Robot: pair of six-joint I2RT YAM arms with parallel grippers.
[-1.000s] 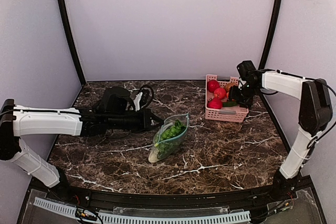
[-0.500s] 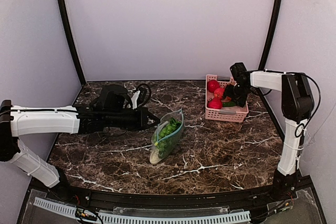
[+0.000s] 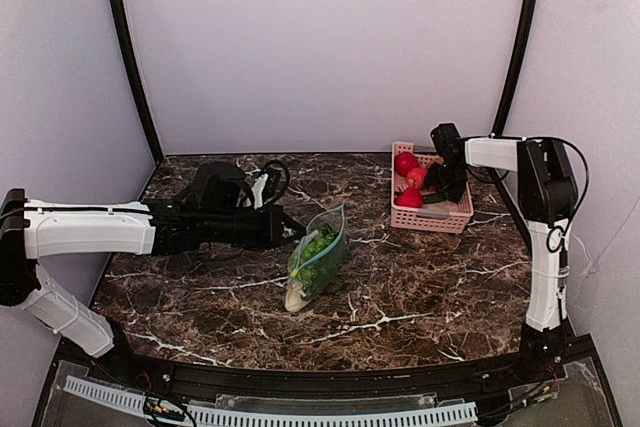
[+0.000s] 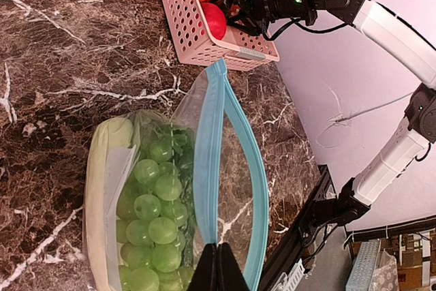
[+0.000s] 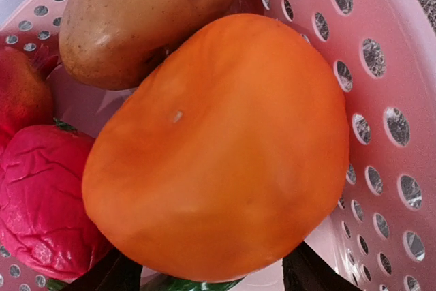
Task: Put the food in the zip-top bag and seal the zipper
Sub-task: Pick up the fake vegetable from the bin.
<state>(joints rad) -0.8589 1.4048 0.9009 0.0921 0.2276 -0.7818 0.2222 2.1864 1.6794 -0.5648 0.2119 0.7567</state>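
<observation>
The clear zip-top bag (image 3: 318, 257) stands on the table with its mouth open. Its teal zipper (image 4: 208, 161) gapes in a loop. Inside are green grapes (image 4: 153, 209), a pale gourd (image 4: 102, 182) and dark leafy green (image 4: 178, 142). My left gripper (image 4: 218, 272) is shut on the near zipper strip, and it also shows in the top view (image 3: 296, 231). My right gripper (image 3: 440, 185) is down in the pink basket (image 3: 432, 217), open. Its fingers (image 5: 116, 276) straddle the slim green pepper (image 5: 197, 284) under an orange fruit (image 5: 218, 148).
The basket also holds a brown fruit (image 5: 143, 11) and red fruits (image 5: 41, 202). It stands at the back right by the frame post (image 3: 510, 77). A black cable bundle (image 3: 225, 187) lies behind my left arm.
My left gripper has drawn the bag's mouth up and a little left, so the bag stands more upright. My right gripper has moved left and deeper into the basket.
</observation>
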